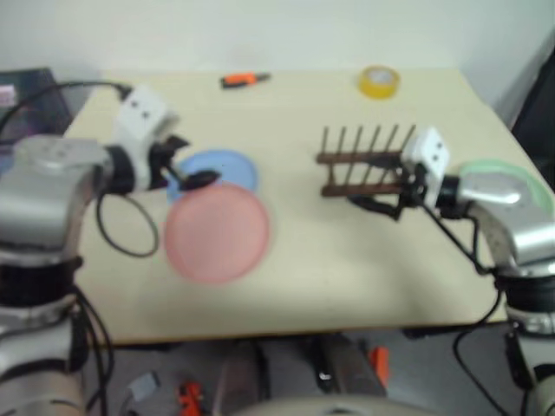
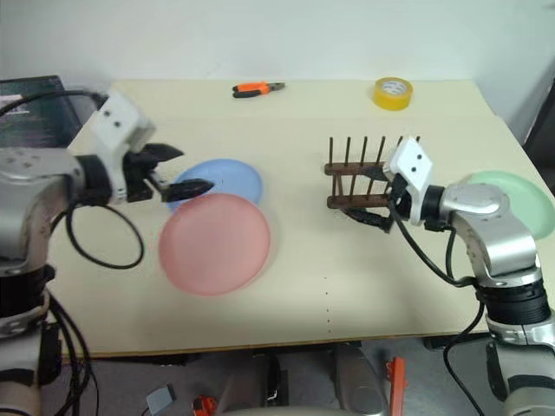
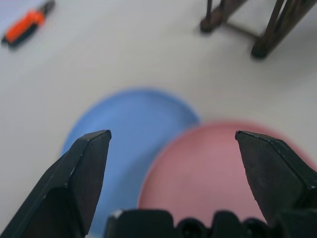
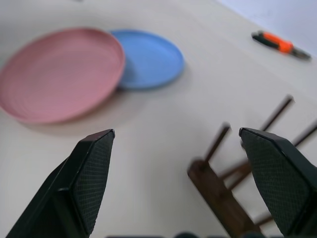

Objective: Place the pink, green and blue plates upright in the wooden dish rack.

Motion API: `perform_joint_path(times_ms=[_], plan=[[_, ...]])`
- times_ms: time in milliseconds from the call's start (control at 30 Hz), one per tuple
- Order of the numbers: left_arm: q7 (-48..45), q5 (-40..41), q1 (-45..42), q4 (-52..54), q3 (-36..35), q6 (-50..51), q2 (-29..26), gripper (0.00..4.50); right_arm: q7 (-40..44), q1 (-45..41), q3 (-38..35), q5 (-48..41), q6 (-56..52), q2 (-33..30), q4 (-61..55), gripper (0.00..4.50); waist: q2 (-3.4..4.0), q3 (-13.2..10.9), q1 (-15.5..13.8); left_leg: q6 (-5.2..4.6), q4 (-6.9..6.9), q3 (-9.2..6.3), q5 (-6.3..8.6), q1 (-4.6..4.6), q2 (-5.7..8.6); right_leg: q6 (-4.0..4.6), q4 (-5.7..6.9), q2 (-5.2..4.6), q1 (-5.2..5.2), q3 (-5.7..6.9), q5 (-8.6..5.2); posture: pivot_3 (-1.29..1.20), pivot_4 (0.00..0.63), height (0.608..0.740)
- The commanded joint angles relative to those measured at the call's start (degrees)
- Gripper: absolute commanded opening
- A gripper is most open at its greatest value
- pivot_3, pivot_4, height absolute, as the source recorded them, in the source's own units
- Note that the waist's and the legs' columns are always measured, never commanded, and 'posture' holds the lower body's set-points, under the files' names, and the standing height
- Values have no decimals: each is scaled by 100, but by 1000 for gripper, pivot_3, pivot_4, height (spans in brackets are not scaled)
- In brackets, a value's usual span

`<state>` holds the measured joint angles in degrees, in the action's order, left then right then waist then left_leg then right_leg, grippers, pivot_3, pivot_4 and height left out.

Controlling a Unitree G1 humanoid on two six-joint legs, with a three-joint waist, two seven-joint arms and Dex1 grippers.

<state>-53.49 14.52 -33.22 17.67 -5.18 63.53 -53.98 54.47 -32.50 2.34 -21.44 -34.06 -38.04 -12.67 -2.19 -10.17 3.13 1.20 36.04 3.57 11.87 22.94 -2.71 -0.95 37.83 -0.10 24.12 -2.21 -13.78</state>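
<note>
The pink plate [image 2: 215, 243] lies flat on the table, left of centre, overlapping the near edge of the blue plate [image 2: 222, 178] behind it. A green plate [image 2: 513, 196] lies flat at the table's right edge, partly hidden by my right arm. The wooden dish rack [image 2: 362, 175] stands empty, right of centre. My left gripper [image 2: 179, 170] hovers open over the blue plate's left side, holding nothing. Open and empty too, my right gripper [image 2: 373, 198] hangs at the rack's near right end.
A yellow tape roll [image 2: 393, 92] and an orange-handled tool [image 2: 258, 87] lie near the table's far edge [image 2: 295, 81]. A dark case [image 2: 35, 97] sits beyond the far left corner. A black cable loops under my left arm.
</note>
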Motion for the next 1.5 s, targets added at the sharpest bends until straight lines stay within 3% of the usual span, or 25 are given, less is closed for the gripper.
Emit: perform_joint_path(times_ms=[33, 433, 633, 867, 1000, 1300, 1333, 1500], plan=[[172, 104, 343, -70, -472, -101, -120, 4500, 74, -187, 71, -92, 108, 70, -164, 4481, -9, -2, -40, 0, 1, -1, 0, 1, -2, 0, 1, -3, 0, 2, 0, 0, 150, 740], [698, 407, 1251, -532, -754, -158, 175, 4500, 137, -276, 335, 37, 267, 98, 6, 4481, -18, 0, -134, 0, 1, 5, 0, 8, -4, 0, -6, -23, 2, 3, 0, 0, 150, 740], [964, 463, 1212, -856, -603, -279, 563, 4500, 129, -275, 351, 68, 271, 88, -5, 4481, -21, 2, -136, 0, 2, 5, 0, 7, -4, 1, -3, -22, 1, 4, 0, 0, 150, 740], [1068, 500, 1081, -1029, -485, -363, 628, 4500, 105, -201, 328, 127, 246, 22, -84, 4481, -21, 2, -135, 0, 1, 5, 0, 8, -4, 1, -4, -22, 2, 4, 0, 0, 150, 740], [1110, 485, 1010, -1078, -436, -408, 593, 3585, 88, -153, 310, 117, 218, -3, -139, 4500, -21, 2, -133, 0, 2, 6, 0, 7, -4, 1, -3, -23, 2, 3, 0, 0, 150, 740], [1094, 433, 976, -1241, -360, -525, 450, 228, 63, -54, 323, 125, 212, -35, -206, 4500, -22, 3, -133, 0, 1, 6, 0, 7, -4, 1, -3, -23, 2, 3, 0, 0, 150, 740], [1084, 444, 980, -1247, -367, -534, 436, 37, 61, -45, 324, 121, 207, -38, -221, 4500, -22, 3, -134, 0, 1, 5, 0, 7, -4, 1, -3, -23, 1, 4, 0, 0, 150, 740], [1015, 460, 986, -1308, -370, -595, 358, 37, 78, -30, 355, 139, 206, -57, -220, 4500, -22, 3, -129, 0, 1, 6, 0, 6, -5, 1, -3, -23, 2, 4, 0, 0, 150, 740]])
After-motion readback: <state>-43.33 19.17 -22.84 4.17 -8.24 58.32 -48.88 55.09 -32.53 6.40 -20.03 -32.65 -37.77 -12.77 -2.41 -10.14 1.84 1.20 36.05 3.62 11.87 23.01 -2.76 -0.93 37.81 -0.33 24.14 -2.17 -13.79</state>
